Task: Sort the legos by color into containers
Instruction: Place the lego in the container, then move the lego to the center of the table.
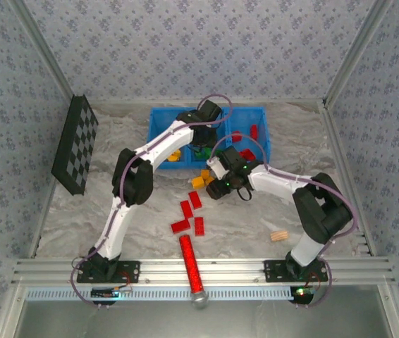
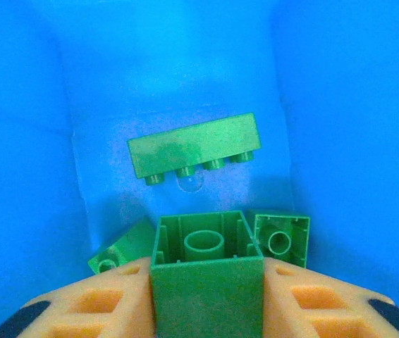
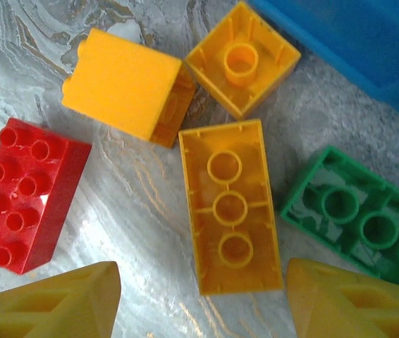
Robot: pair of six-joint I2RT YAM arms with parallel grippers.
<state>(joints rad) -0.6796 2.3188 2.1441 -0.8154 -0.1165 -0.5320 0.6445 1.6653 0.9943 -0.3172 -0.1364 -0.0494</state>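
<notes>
1. Closest to the arm bases lie a long red cylinder (image 1: 190,264) and a small tan block (image 1: 278,236). They are not legos, so I think they should be left alone.
2. A little further out, a few red legos (image 1: 189,215) wait on the table, apart from both grippers.
3. Next is the right gripper (image 1: 218,186), hanging over the yellow legos just in front of the blue bin (image 1: 158,113). Its fingers (image 3: 65,303) are apart, one on each side of the long yellow lego (image 3: 231,204), and they touch nothing.
4. To grab it well, I think the gripper should go straight down and squeeze the two long sides near the middle. A green lego (image 3: 361,218) lies just beside one finger and a red lego (image 3: 23,193) is near the other, so it should take care not to bump them.
5. Furthest away, the left gripper (image 1: 201,149) is down inside the middle box of the bin. Its fingers (image 2: 94,303) are squeezed on a green brick (image 2: 206,282), and I can see no gap.
6. Other green legos, like the long green one (image 2: 194,144), lie under it, so this looks like the right box.
7. To drop it well, I think the fingers should open wide, then lift straight up, so the brick does not stick or hop over the wall.
8. Yellow ones show in the left box and red ones in the right box, so the long yellow lego likely belongs on the left
</notes>
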